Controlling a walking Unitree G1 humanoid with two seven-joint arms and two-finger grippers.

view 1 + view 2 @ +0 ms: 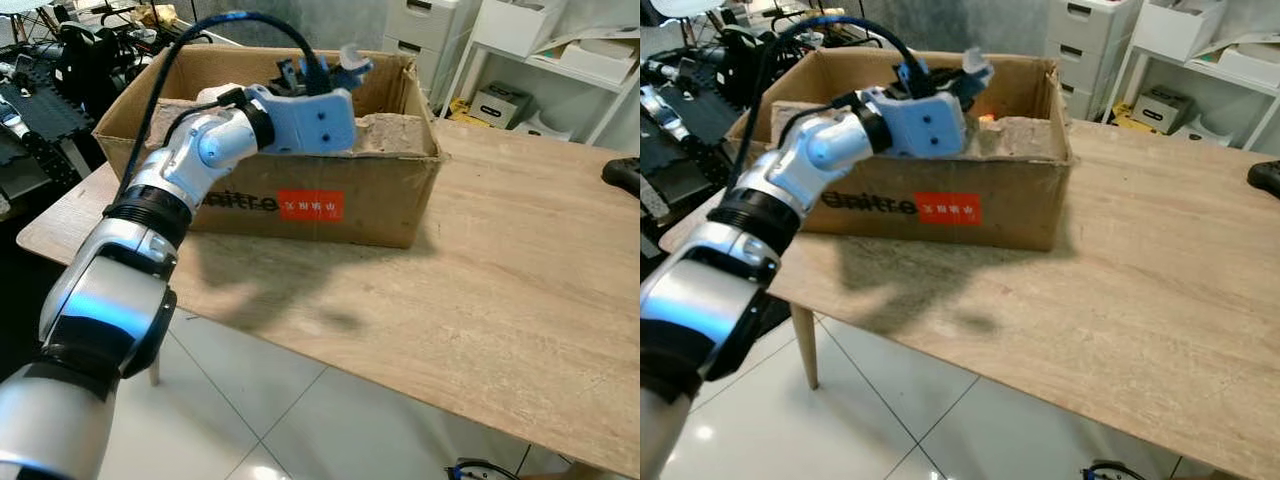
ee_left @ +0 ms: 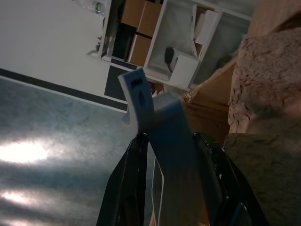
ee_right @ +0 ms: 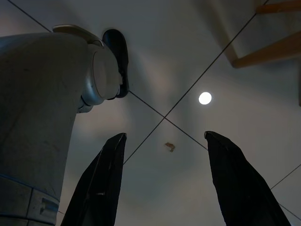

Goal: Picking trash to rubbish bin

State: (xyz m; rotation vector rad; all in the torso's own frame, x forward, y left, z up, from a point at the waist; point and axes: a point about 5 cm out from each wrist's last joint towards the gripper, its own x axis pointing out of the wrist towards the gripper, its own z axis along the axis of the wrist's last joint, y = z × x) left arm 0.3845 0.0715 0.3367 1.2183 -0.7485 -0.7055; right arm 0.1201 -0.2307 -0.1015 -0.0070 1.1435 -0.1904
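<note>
A large open cardboard box [image 1: 300, 205] with a red label stands on the wooden table [image 1: 520, 270]. My left arm reaches across the box's near wall, so my left gripper [image 1: 325, 70] is above the box's inside. It is shut on a flat pale blue and white piece of trash [image 2: 160, 122], whose end sticks up near the far wall [image 1: 975, 65]. The black fingers [image 2: 134, 179] press both sides of the piece. My right gripper [image 3: 165, 135] hangs open over the tiled floor, holding nothing.
White drawers and shelves [image 1: 520, 60] stand behind the table on the right. A black object [image 1: 622, 175] lies at the table's right edge. Dark equipment [image 1: 50, 90] crowds the left. A small scrap [image 3: 170, 147] lies on the floor tiles.
</note>
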